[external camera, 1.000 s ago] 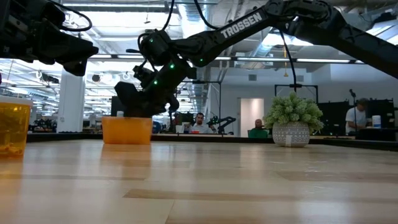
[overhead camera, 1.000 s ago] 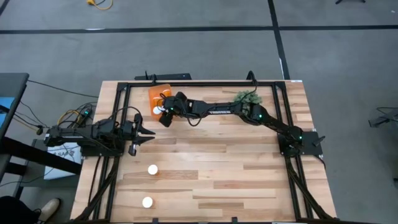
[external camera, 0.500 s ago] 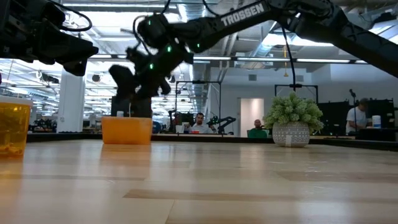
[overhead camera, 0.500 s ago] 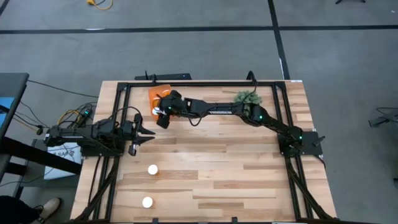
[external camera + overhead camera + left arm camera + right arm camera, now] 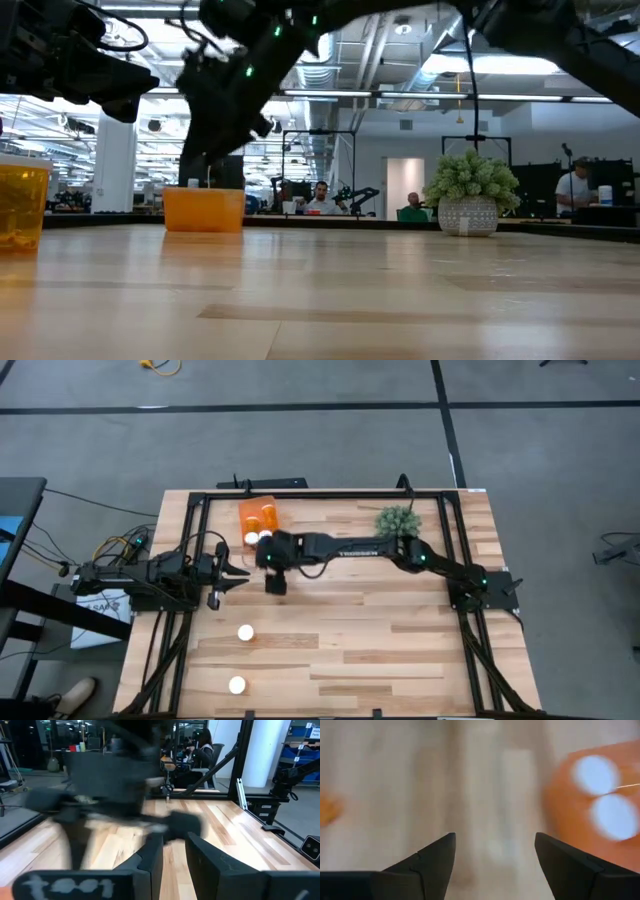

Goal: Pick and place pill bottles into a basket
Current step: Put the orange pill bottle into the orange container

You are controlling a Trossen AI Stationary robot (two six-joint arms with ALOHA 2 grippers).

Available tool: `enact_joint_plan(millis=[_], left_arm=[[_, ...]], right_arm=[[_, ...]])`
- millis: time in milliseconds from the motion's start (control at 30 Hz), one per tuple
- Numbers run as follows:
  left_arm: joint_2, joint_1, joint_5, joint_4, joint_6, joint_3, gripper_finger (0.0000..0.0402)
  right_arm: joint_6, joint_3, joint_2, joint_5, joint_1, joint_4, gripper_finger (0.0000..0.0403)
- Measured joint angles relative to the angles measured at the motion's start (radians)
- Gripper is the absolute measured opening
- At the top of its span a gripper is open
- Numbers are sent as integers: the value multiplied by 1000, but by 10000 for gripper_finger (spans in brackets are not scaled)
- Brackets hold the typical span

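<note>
Orange basket (image 5: 259,517) holds bottles; our right gripper (image 5: 275,582), fingers spread and empty, hangs just beside it. We should aim squarely over the nearest table bottle (image 5: 245,632). Left gripper (image 5: 240,574) waits, nearly closed.

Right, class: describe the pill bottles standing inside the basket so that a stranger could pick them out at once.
Start at the wooden table and find the orange basket near its far edge, left of the green plant. Inside the basket, at its near side, stand white-capped pill bottles, close to the right gripper. The two loose bottles stand far off, towards the near edge.
</note>
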Motion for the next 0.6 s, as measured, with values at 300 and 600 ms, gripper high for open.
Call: enact_joint_plan(millis=[300, 600], left_arm=[[0, 0, -1, -1, 0, 0, 71], [0, 0, -4, -2, 0, 0, 71]], right_arm=[[-162, 1, -35, -32, 157, -72, 267], [-124, 1, -36, -33, 165, -66, 267]])
